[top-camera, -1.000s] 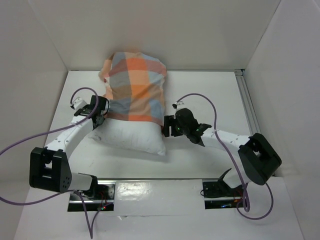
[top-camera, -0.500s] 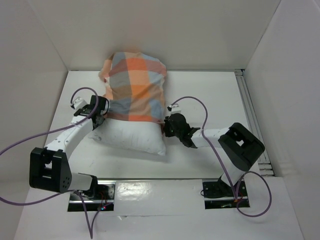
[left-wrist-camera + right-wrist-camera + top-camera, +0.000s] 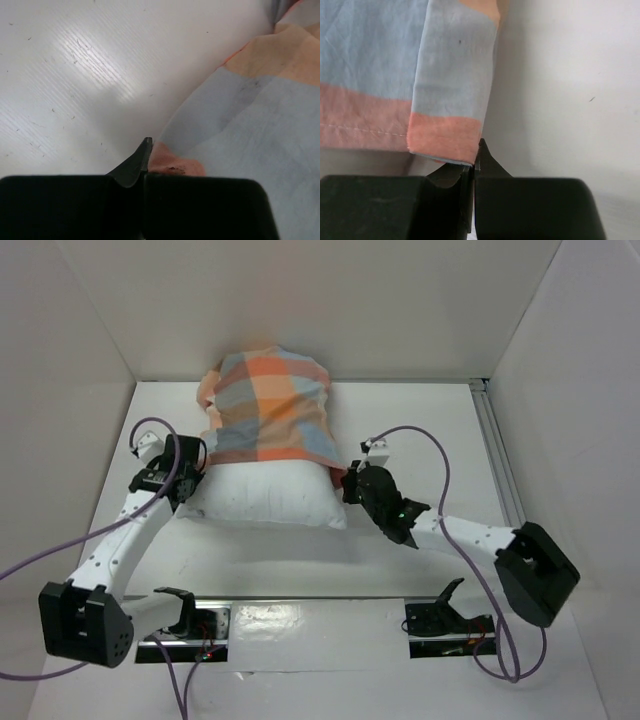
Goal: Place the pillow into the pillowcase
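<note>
top view: the pillow [image 3: 262, 505] lies across the middle of the surface [image 3: 430, 430]. the pillowcase [image 3: 265, 410] covers its far part and the near white band is bare. the far end of the pillowcase bunches up against the back wall [image 3: 340, 310]. the left gripper [image 3: 196, 472] sits at the left end of the pillowcase's open edge and the right gripper [image 3: 348, 480] at the right end. from here we cannot tell how either gripper's jaws stand.

left wrist view: the left gripper [image 3: 146, 160] is closed, jaws together, pinching an orange corner of the pillowcase [image 3: 240, 125]. grey-blue and cream checks run off to the right, with bare surface [image 3: 75, 75] to the left. no pillow shows in this view.

right wrist view: the right gripper [image 3: 474, 161] is closed on the lower corner of the pillowcase's [image 3: 455, 75] orange hem. the stitch line along that hem is visible only here. the pillow [image 3: 360, 161] shows as a pale strip below the hem, and the surface [image 3: 560, 75] lies to the right.
</note>
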{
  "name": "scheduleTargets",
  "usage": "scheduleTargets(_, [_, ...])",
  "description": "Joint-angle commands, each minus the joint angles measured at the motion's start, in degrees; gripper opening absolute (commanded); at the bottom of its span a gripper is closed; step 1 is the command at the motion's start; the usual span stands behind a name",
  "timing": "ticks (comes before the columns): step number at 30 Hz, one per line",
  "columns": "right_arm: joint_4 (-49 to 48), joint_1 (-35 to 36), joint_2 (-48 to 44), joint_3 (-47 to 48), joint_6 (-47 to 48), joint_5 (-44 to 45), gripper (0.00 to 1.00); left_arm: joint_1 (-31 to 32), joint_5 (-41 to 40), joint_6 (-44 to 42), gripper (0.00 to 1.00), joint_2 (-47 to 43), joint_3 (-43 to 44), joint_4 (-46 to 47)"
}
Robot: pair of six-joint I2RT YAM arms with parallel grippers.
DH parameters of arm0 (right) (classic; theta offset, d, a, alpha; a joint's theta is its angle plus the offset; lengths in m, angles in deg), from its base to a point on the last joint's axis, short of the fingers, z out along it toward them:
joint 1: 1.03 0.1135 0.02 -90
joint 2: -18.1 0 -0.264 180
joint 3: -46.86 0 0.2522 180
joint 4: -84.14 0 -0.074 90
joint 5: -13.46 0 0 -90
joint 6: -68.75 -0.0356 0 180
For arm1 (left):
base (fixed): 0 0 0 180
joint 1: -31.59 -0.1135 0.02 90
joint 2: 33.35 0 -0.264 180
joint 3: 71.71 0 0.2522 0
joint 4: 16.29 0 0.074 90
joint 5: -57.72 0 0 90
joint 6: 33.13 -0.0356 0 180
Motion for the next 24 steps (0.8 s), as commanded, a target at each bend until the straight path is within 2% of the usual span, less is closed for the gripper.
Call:
scheduleTargets(1, [5.7,-0.2,-7.1,0.6,1.0,8.8,0.0,-0.7,-3.9,-4.3,0.0,-5.9,3.3,-1.4])
scheduleTargets(3, [8.5,-0.9,-10.4,1.8,0.5,8.8,0.0,-0.7,-3.3,-5.1,0.0,-7.2,5.6,-2.0])
scheduleTargets(8, [14.9,-2.1,-12.2,8.8,1.9,8.8,0.0,-1.3,-1.4,-7.2,0.0,-9.0,9.8,-2.0])
scheduleTargets(13, [20.0,-3.9,-12.7,12.4,3.0,2.5,0.0,-1.3,2.5,-9.1,0.0,-9.6,14.3,-2.6])
scheduleTargets(16, [23.0,-5.7,-12.2,17.7,2.8,0.4,0.0,-1.3,5.5,-11.7,0.0,-9.6,19.0,-1.8])
scheduleTargets(19, [29.6,-9.7,-8.5,29.9,5.8,-2.7,0.0,-1.3,9.7,-16.1,0.0,-7.6,25.6,-1.8])
scheduleTargets(20, [33.9,-12.9,-7.3,38.2,6.7,-4.1,0.0,-1.3,12.6,-18.1,0.0,-5.5,31.3,-1.8])
scheduleTargets(22, [37.7,-16.3,-4.9,46.8,7.5,-9.9,0.0,-1.3,16.5,-20.0,0.0,-3.1,37.6,-2.5])
scheduleTargets(23, [40.6,-18.0,-2.9,55.3,7.5,-12.0,0.0,-1.3,18.3,-20.0,0.0,-1.6,45.2,-3.6])
scheduleTargets(24, [42.4,-21.0,-1.8,59.8,8.2,-13.6,0.0,-1.3,22.0,-20.5,0.0,-0.2,49.0,-4.6])
